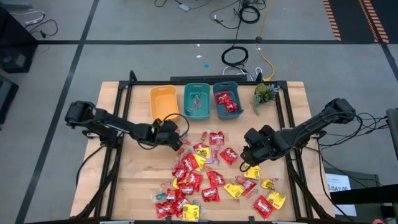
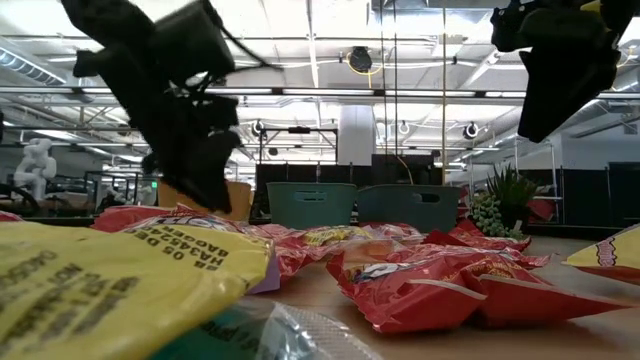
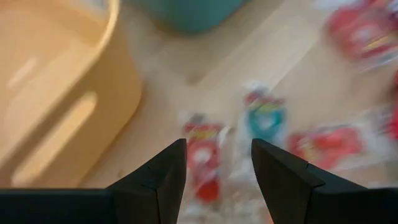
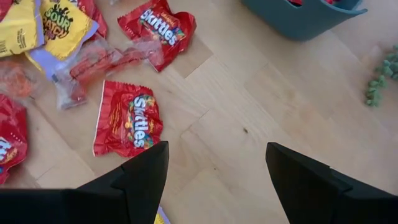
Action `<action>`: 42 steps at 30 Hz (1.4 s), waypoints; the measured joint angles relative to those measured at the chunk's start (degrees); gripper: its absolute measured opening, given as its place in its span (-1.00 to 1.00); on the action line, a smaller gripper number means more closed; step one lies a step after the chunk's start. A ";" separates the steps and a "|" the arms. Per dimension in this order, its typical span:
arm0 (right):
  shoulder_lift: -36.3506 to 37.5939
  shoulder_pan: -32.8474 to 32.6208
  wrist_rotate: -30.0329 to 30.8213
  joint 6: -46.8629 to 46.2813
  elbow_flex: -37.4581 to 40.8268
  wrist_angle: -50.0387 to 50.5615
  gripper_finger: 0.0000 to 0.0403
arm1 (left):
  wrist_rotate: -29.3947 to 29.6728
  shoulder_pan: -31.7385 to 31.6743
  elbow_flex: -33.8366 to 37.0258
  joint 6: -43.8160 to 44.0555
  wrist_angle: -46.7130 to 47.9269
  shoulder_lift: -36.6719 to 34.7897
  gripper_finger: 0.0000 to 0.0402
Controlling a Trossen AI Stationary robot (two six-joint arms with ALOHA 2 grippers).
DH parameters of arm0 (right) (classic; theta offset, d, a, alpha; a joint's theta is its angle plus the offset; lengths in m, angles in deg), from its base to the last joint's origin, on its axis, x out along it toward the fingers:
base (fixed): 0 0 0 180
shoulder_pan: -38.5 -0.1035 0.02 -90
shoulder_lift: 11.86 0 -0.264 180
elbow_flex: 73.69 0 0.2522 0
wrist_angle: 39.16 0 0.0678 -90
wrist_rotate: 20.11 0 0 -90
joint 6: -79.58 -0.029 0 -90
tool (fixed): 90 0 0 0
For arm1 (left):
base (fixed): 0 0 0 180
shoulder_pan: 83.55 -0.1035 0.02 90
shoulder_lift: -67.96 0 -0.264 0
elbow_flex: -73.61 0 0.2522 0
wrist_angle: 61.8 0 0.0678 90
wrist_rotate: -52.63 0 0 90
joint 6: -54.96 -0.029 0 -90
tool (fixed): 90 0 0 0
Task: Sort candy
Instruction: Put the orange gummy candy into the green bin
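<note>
The candy, red and yellow packets with small clear-wrapped pieces, lies scattered on the wooden table's near middle. My left gripper hangs open at the pile's far left edge, slanting down. In its wrist view, its fingers stand either side of a small red-wrapped piece, and a teal-wrapped piece lies beside it. My right gripper is open above the pile's right side. Its fingers are over bare wood, beside a red packet.
A yellow bin, a teal bin and a blue-teal bin holding red packets stand in a row at the table's far side. A small green plant is to their right. Bare wood lies between bins and pile.
</note>
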 joint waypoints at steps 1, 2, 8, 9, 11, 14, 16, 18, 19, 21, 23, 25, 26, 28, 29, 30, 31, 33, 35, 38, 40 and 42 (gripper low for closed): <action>0.00 -0.09 -0.01 0.01 0.00 0.04 0.29 | 0.16 0.00 0.00 1.77 0.85 0.75 -0.05; 0.00 -0.17 -0.02 0.02 0.00 0.05 0.29 | 0.37 0.00 0.00 3.36 1.93 1.38 -0.05; 0.04 -0.39 0.02 -0.08 0.00 0.02 0.29 | 0.28 0.00 0.00 6.24 2.38 4.35 -0.05; 0.03 -0.39 0.00 -0.23 0.00 0.02 0.29 | 0.00 0.00 0.00 6.27 2.38 4.71 -0.06; 0.04 -0.39 0.02 -0.30 0.00 -0.02 0.29 | -0.73 0.00 0.00 6.41 2.51 5.07 -0.11; 0.04 -0.39 0.02 -1.04 0.00 -0.28 0.29 | -2.18 0.00 -0.02 6.44 2.31 5.20 -0.24; 0.04 -0.39 0.14 -1.98 0.00 -0.28 0.29 | -3.08 0.00 -0.07 6.44 2.31 5.19 -0.37; 0.04 -0.39 0.74 -2.79 0.00 -0.33 0.29 | -3.85 0.12 -0.07 6.57 2.34 4.96 -0.52; 0.04 -0.39 1.27 -3.27 0.00 -0.38 0.29 | -4.42 0.25 -0.07 6.59 2.39 4.68 -0.60; 0.04 -0.39 2.13 -3.61 0.00 -0.60 0.29 | -5.52 0.73 -0.07 6.62 2.49 3.75 -0.77; 0.04 -0.39 2.96 -3.56 0.00 -0.97 0.29 | -6.68 1.32 -0.02 6.67 2.66 2.26 -0.90; 0.04 -0.39 3.15 -3.31 0.00 -1.91 0.29 | -7.37 1.87 0.04 6.68 2.74 0.47 -0.94; 0.04 -0.39 3.19 -2.91 0.00 -2.21 0.29 | -7.38 2.07 0.04 6.68 2.81 -0.51 -0.94; 0.04 -0.39 4.01 -1.90 0.01 -2.88 0.29 | -7.34 2.22 -0.38 6.70 2.99 -2.36 -0.94; 0.04 -0.39 4.55 -1.54 0.01 -3.38 0.29 | -7.29 2.34 -0.66 6.70 2.95 -3.20 -0.94; 0.04 -0.39 4.96 -1.00 0.01 -3.57 0.29 | -7.03 2.36 -0.90 6.70 3.02 -4.13 -0.95; 0.04 -0.39 5.31 -0.53 0.04 -3.50 0.29 | -6.95 2.36 -1.42 6.72 3.18 -4.89 -0.95; 0.07 -0.39 5.96 -0.44 0.94 -4.15 0.29 | -6.52 2.37 -2.87 6.72 2.84 -6.19 -0.95; 0.25 -0.39 5.80 -0.26 3.31 -5.58 0.28 | -5.26 2.42 -4.88 6.71 3.74 -6.90 -0.95; 1.97 -0.80 3.07 0.44 9.48 -12.54 0.25 | -3.51 2.30 -8.89 6.60 5.86 -6.96 -0.95; 3.83 -1.27 0.13 0.97 14.43 -18.78 0.22 | -2.89 2.05 -11.59 5.75 6.90 -6.72 -0.95; 6.03 -1.84 -1.57 1.03 18.83 -24.32 0.19 | -2.80 1.57 -14.19 3.67 6.98 -6.17 -0.96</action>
